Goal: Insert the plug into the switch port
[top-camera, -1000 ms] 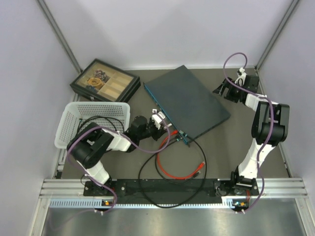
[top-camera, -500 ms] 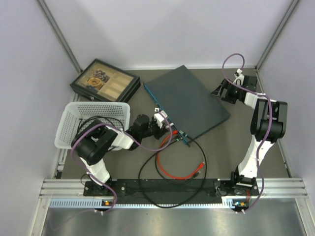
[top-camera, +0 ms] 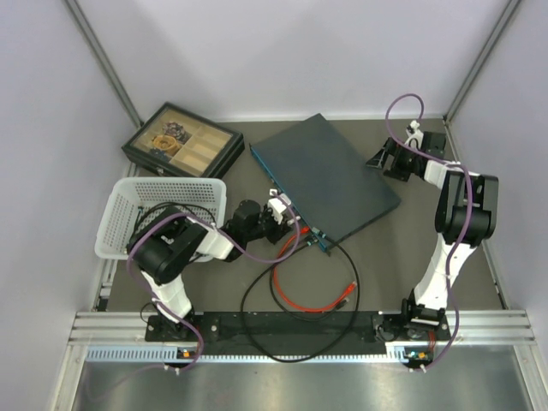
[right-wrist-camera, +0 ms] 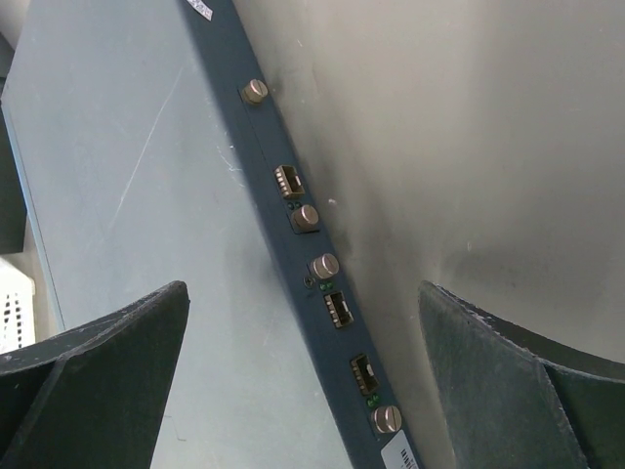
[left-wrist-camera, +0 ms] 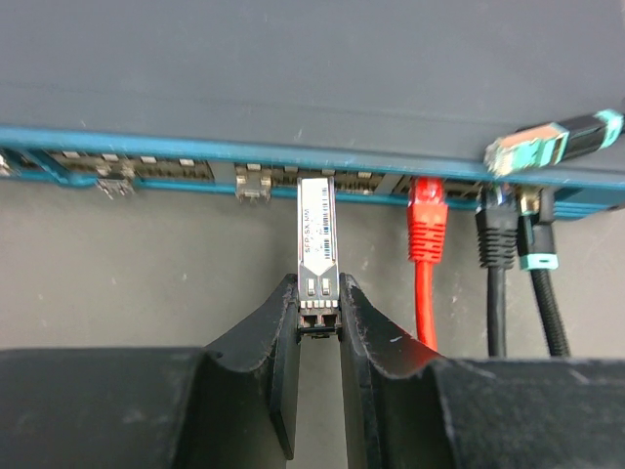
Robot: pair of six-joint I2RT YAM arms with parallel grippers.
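Left jaws gripped the slim silver metal plug (left-wrist-camera: 317,256), nose at a port (left-wrist-camera: 314,179) of the flat blue-grey metal switch (left-wrist-camera: 293,68); a straight, level push seemed best. Right jaws gaped wide.

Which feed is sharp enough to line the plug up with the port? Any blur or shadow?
Left wrist: plug and switch ports sharp, no glare; the left gripper is a dark, soft foreground. Right wrist: switch edge sharp, faint shadow beside it. Top external: even light, plug too small to judge.
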